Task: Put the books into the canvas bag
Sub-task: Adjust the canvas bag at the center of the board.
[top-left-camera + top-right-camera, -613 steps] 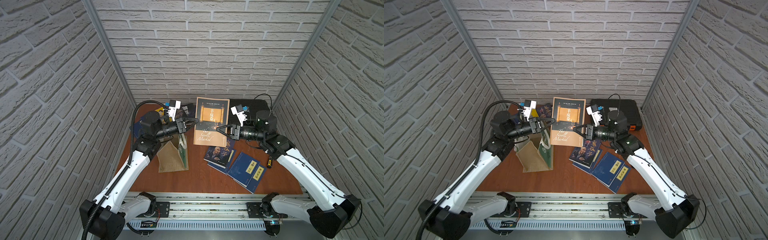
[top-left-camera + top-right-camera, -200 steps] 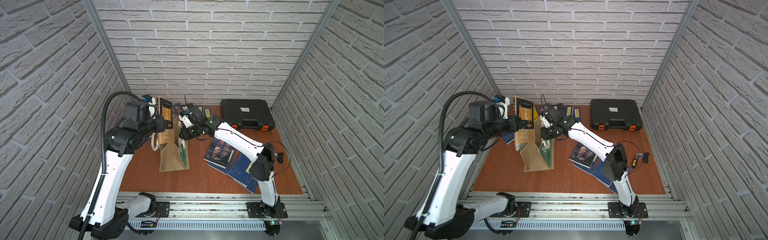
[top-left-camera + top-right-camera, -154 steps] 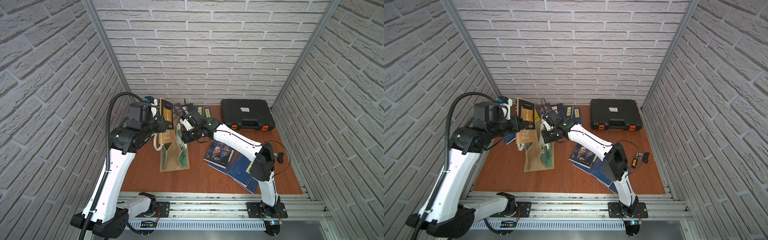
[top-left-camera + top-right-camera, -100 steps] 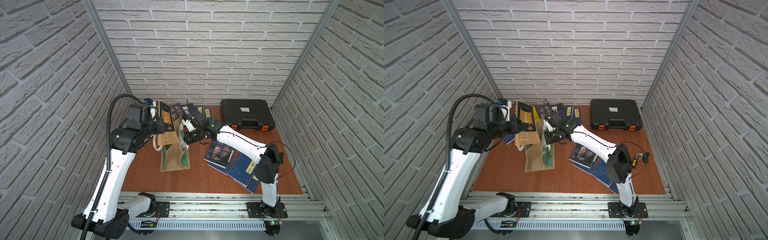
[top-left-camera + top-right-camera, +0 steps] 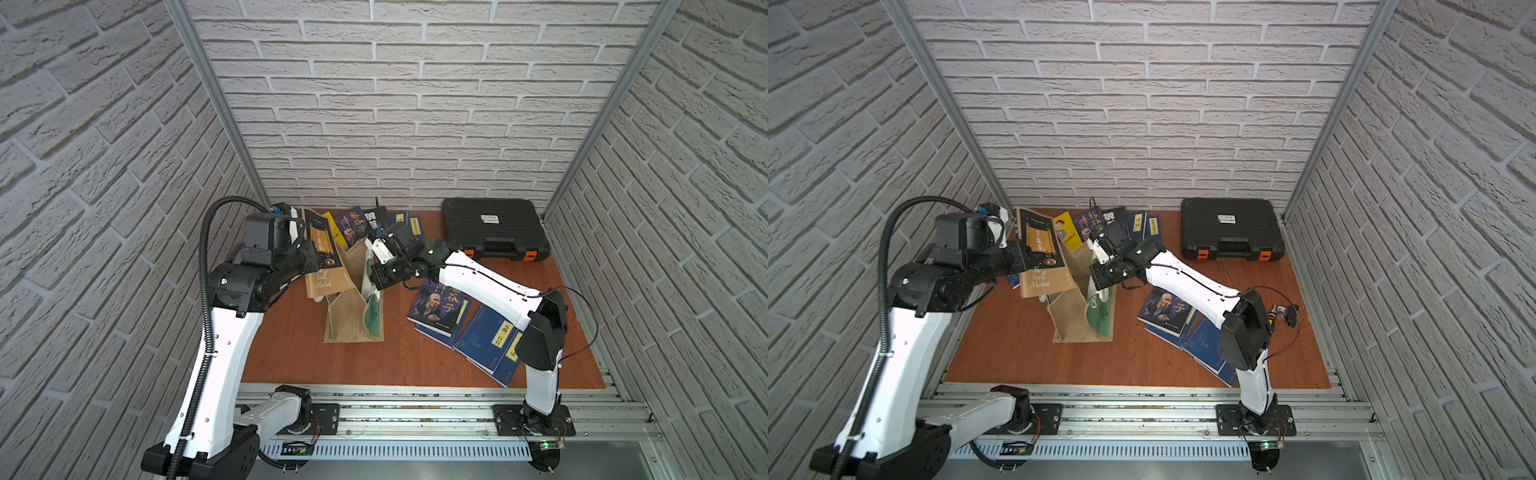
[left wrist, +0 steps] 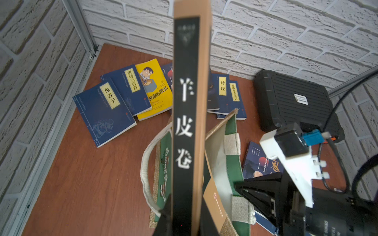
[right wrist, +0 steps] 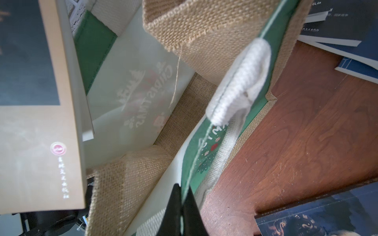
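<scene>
A tan book with a black cover panel (image 5: 325, 258) (image 5: 1040, 254) hangs tilted over the mouth of the canvas bag (image 5: 353, 318) (image 5: 1077, 318). My left gripper (image 6: 185, 222) is shut on its spine edge; the spine (image 6: 186, 122) faces the left wrist camera. My right gripper (image 7: 182, 204) (image 5: 372, 277) is shut on the bag's green rim (image 7: 204, 147), holding the mouth spread. The bag's burlap floor (image 7: 184, 106) is bare. More books lie flat: a yellow one (image 6: 153, 87) and navy ones (image 6: 104, 110) behind the bag, others (image 5: 440, 307) to its right.
A black plastic case with orange latches (image 5: 494, 228) stands at the back right. A small device on a cable (image 5: 1283, 311) lies near the right wall. The back-left corner post (image 6: 81, 30) and brick walls close in behind the left arm.
The right gripper has closed on the bag's rim and drawn it to the right, widening the mouth. The left arm has brought the tan book lower and closer to the opening.
</scene>
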`<state>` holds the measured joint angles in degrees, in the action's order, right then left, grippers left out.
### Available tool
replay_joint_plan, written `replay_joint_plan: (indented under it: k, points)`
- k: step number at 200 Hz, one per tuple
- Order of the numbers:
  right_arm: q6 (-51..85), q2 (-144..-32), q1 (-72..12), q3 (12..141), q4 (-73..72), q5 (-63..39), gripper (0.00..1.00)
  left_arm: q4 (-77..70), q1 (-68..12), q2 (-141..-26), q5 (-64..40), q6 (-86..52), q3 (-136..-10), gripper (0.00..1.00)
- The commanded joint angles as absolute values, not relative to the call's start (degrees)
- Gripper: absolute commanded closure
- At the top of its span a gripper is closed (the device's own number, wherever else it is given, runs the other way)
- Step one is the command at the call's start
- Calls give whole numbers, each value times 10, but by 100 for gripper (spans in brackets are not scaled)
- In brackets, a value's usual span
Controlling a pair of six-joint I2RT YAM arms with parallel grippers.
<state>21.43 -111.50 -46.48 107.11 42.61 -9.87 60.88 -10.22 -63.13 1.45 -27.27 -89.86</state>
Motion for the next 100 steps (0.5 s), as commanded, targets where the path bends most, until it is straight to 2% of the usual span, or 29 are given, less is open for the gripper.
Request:
replay_joint_plan:
  k: [1, 55, 71, 87, 100]
  points:
    - [193, -1079, -463, 1051, 425, -96, 94, 608, -77, -614, 16, -286, -899, 100]
    - [172, -1080, -463, 1062, 422, -124, 94, 595, -41, -604, -39, -278, -883, 100]
    - [163, -1087, -465, 1084, 436, -131, 94, 551, -41, -597, -115, -246, -869, 100]
    - [158, -1095, -464, 1110, 453, -141, 94, 515, -53, -594, -186, -219, -860, 100]
    - [156, -1102, -464, 1129, 466, -145, 94, 521, -83, -599, -179, -180, -867, 100]
